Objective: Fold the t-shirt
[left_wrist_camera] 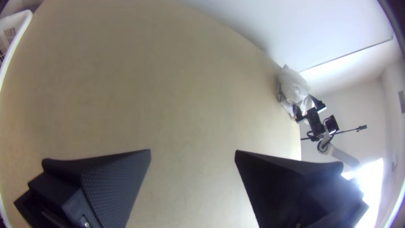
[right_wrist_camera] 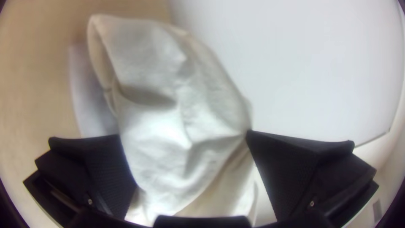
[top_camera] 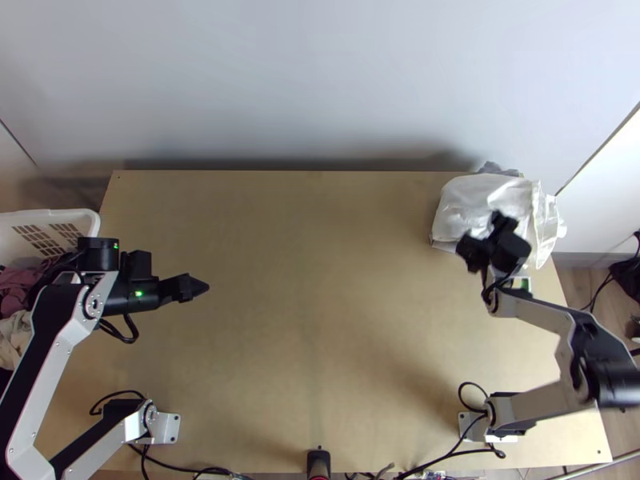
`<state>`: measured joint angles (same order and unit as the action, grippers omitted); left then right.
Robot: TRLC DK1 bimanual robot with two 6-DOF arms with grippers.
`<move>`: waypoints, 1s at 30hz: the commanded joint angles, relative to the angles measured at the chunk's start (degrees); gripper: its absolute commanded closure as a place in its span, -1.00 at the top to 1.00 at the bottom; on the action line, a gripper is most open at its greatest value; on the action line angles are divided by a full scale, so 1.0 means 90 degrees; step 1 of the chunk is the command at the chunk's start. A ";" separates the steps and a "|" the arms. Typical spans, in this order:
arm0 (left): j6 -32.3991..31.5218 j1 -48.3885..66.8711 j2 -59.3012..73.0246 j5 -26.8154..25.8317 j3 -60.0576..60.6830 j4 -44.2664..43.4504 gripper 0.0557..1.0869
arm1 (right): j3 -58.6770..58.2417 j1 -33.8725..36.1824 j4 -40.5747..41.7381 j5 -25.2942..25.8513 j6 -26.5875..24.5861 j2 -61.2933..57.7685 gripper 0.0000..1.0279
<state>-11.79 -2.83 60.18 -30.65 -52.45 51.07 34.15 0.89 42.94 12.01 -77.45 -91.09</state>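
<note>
Apparently the folding is either unstarted or already set aside. The white cloth (top_camera: 472, 196), which I take to be the t-shirt, lies rumpled at two o'clock on the table (top_camera: 304, 336), near the far edge; I can make out no neat folded square. If it is waiting, everything is left: drawing it toward the middle, spreading it, turning in the sleeves, halving it.

The right gripper (right_wrist_camera: 184, 133) is over it at two o'clock, fingers spread, with cloth showing between them but no pinch that I can see. The left gripper (left_wrist_camera: 193, 150) is at nine o'clock, also spread, holding nothing.

Toward ten o'clock is a white basket (top_camera: 56, 214) of other clothes (top_camera: 14, 288). Something grey (top_camera: 498, 168) pokes out beyond the cloth and might get dragged along. The wall (top_camera: 320, 80) at twelve o'clock limits reaching past the pile.
</note>
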 commanded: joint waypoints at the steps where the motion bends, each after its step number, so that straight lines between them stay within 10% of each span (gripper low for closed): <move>1: -0.0125 -0.0389 0.0012 -0.0012 -0.0169 -0.0225 0.89 | 0.1049 -0.0274 -0.1167 0.0150 0.2043 0.1459 0.93; 9: -0.0555 -0.1053 -0.0330 -0.0022 -0.0472 -0.0508 0.90 | 0.1821 -0.0860 -0.4058 0.0794 0.5725 0.3568 0.93; 18: -0.0994 -0.1014 -0.0964 -0.0012 -0.0169 -0.0372 0.90 | 0.0854 -0.1231 -0.4634 0.0804 0.5754 0.5297 0.91; 30: -0.1258 -0.1863 -0.3757 0.0086 0.1628 -0.2354 0.90 | 0.0326 -0.1016 -0.5337 0.0833 0.8449 0.7240 0.91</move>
<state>-21.47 -15.66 37.95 -30.39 -45.41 39.35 40.95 -9.19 -3.81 19.53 -11.81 -34.92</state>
